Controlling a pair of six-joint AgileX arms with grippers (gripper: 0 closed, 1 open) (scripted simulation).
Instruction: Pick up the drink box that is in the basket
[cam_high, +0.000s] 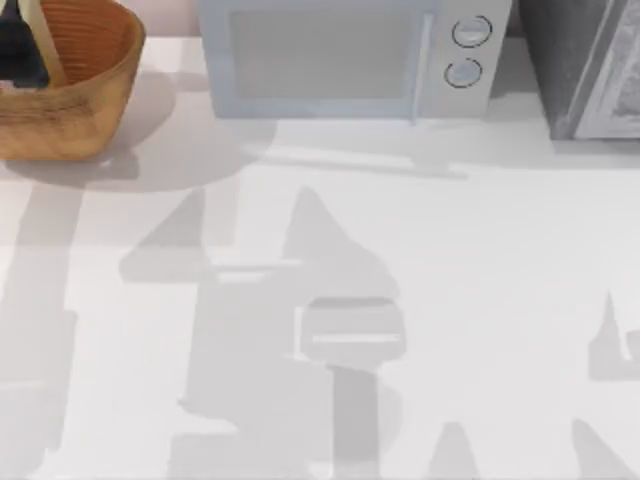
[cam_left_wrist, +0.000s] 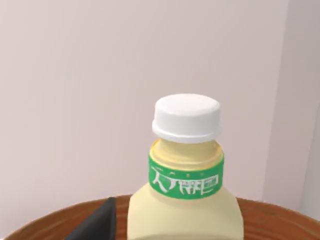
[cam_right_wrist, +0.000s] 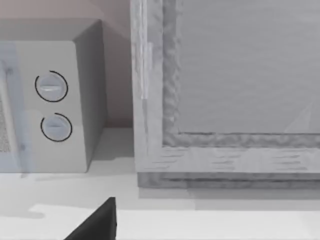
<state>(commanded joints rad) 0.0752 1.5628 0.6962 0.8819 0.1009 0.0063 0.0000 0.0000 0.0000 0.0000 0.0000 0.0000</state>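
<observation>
The drink box is a pale yellow container with a white cap and a green band around its neck. It stands upright inside the round orange-brown basket at the table's far left corner. From above, the drink box shows as a pale strip beside my left gripper, which reaches down into the basket. In the left wrist view one dark finger sits beside the container with a narrow gap between them, and the gripper is open. A single finger of my open right gripper hangs above the table before the grey cabinet.
A white microwave stands at the back centre, right of the basket. A grey cabinet fills the back right corner. A pale wall rises just behind the basket. Arm shadows lie across the white tabletop.
</observation>
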